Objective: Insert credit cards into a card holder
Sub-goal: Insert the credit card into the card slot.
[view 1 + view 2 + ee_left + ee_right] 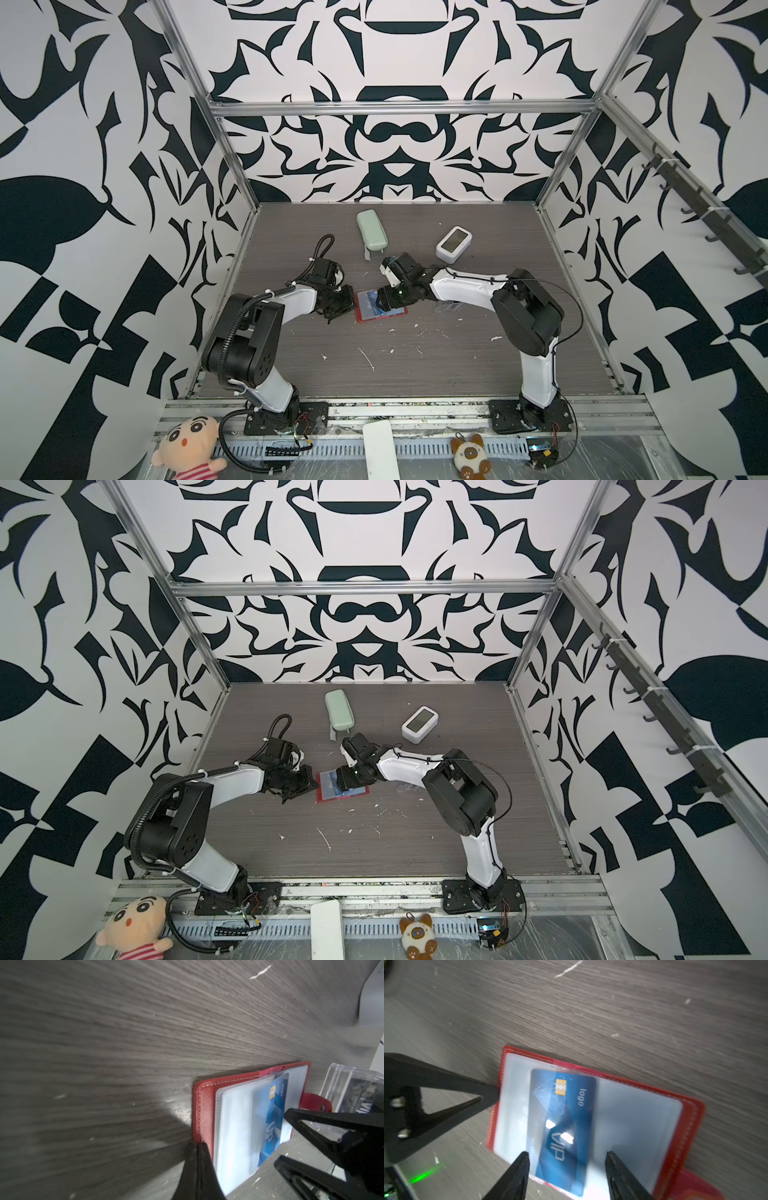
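Observation:
The red card holder [361,318] [322,799] lies open on the table with its clear sleeve pages up. A blue "VIP" credit card [566,1105] [272,1115] lies askew on the pages. It is partly under a clear sleeve, and one end lies just within the pages' edge. My right gripper [568,1159] [380,301] is open just above that end, one finger on each side, gripping nothing. My left gripper [197,1144] [345,302] is shut, its tips resting on the edge of the holder's red cover [204,1109].
A clear acrylic box [349,1084] [446,306] stands right of the holder with a dark card inside. A mint-green case [372,230] and a white device with a screen [454,244] lie farther back. White scraps dot the table.

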`<state>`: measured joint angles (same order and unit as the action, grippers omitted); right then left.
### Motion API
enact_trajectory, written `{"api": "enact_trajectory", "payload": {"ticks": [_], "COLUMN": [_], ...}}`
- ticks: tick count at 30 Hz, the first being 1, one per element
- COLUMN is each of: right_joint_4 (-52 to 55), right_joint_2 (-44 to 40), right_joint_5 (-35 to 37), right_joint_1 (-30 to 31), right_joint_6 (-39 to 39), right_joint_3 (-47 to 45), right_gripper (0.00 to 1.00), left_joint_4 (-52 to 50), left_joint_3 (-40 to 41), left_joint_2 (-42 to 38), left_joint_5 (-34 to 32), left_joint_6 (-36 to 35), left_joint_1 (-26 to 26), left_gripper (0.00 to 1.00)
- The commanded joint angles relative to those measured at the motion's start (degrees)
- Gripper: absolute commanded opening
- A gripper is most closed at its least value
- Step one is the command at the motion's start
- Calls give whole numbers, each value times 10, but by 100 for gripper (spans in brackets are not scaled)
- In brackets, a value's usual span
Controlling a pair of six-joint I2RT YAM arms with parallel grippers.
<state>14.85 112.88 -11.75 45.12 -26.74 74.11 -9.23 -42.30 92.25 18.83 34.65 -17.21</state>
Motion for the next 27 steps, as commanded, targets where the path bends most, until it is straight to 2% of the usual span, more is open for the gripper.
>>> {"api": "enact_trajectory", "payload": {"ticks": [1,6,9,11,15,18,27], "right_joint_4": [26,47,73,91,132,150,174], "right_joint_2": [-38,-34,-19,-6,21,36,61], "right_joint_5": [41,56,70,79,103,109,118], "right_joint_1": [5,5,6,7,10,13,19], "right_joint_6": [16,22,29,32,39,45,52], "right_joint_3": [17,38,61,79,114,128,144], "right_gripper": [63,57,45,32,15,9,0], "left_joint_4": [-32,-36,-38,-39,-40,-41,-40], "left_joint_3": [-6,-9,-9,-10,-10,-9,-12], "left_joint_2": [-9,-10,-13,-15,-16,-16,-13], "left_joint_5": [-10,-10,-11,-10,-11,-12,-9], "left_joint_6": [-9,-11,-11,-11,-13,-13,-14], "left_joint_1": [-1,0,0,0,0,0,-1], "left_gripper": [0,0,0,0,0,0,0]}}
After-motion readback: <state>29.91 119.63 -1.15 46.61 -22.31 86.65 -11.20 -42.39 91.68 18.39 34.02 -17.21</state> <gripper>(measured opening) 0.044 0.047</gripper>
